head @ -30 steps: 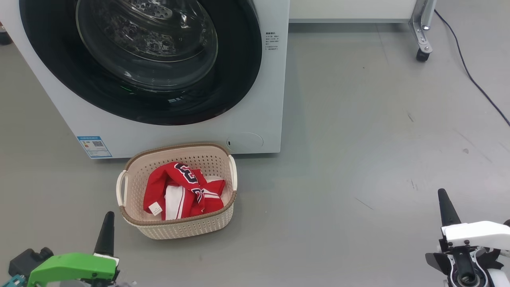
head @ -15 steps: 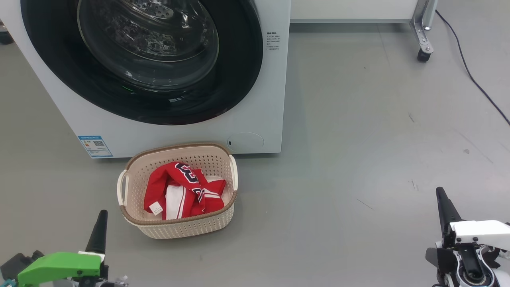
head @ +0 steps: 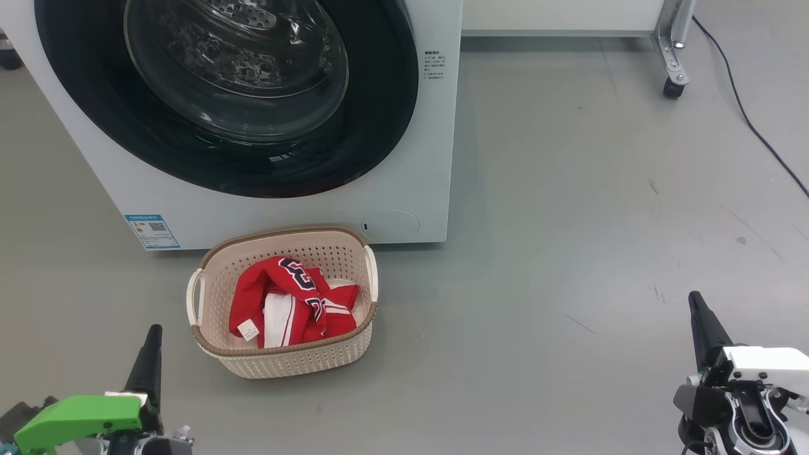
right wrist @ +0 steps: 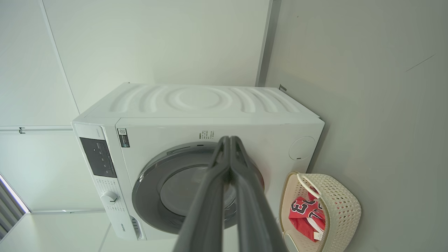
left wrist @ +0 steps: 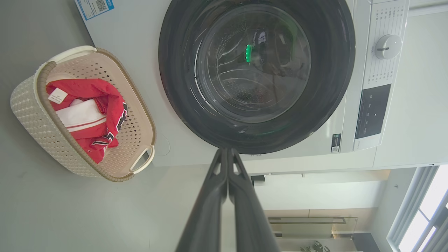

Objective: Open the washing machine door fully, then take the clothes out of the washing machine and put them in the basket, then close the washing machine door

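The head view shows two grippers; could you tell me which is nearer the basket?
The left gripper, with the green housing, just beside the basket; the white-housed right gripper is far across the floor.

I take this for a robotics test lab rather than a home laundry. A big white box-shaped front-loading washing machine (head: 436, 158) stands alone on a bare grey floor (head: 569, 221). Near it are a silver metal frame leg on a black caster (head: 672, 76) and a loose black cable (head: 752, 129). Plain white wall panels (right wrist: 157, 42) stand behind it.
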